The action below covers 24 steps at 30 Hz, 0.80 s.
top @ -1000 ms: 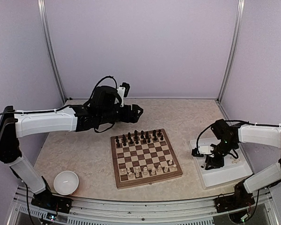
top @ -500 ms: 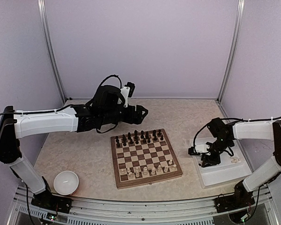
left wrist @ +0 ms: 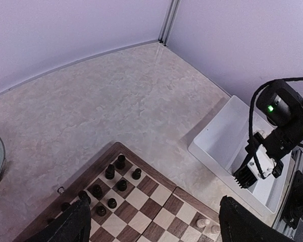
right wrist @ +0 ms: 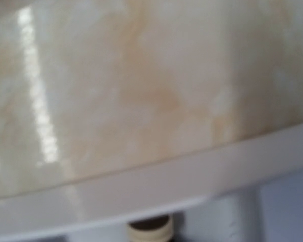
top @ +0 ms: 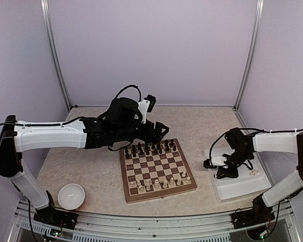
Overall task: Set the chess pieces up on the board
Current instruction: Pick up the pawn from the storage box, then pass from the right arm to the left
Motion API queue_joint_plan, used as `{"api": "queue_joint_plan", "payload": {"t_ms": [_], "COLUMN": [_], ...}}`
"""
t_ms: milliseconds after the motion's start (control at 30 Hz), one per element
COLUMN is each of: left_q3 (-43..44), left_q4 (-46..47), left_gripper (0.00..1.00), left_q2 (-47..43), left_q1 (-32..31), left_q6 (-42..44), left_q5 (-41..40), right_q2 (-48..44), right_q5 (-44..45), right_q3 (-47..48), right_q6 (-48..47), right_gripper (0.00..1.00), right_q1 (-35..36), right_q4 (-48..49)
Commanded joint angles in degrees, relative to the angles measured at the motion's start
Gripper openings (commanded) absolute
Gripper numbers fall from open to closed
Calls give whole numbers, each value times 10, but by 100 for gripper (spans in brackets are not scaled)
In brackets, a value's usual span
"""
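Rightward, over the far edge of the board, the left gripper has been carried, jaws spread wide; the jaws of the right gripper are closed inside the tray.

A robot lab's test cell, not a home. Plain lilac walls close in behind and on both sides of the board, joined by bare metal posts at the far corners. The board lies on a marbled table. Nearer than it, a metal rail carries two cabled white-and-black arms.
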Motion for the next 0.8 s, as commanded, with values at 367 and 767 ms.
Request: {"api": "queue_joint_plan", "payload": {"t_ms": [367,767], "left_q3": [-25,121], "left_q4": [112,148], "left_gripper": [72,55], "left_q2": [1,154], "left_q1": [-52,-60], "left_q6": [-51,-166], "left_q5": [127,264], "right_q2": [-181,-166], "right_q5": [-86,-155], "right_q3": [112,179], "right_q6": [97,132], "right_gripper": [5,5], "right_q1": [-5,62], "right_q4": [-156,-130]}}
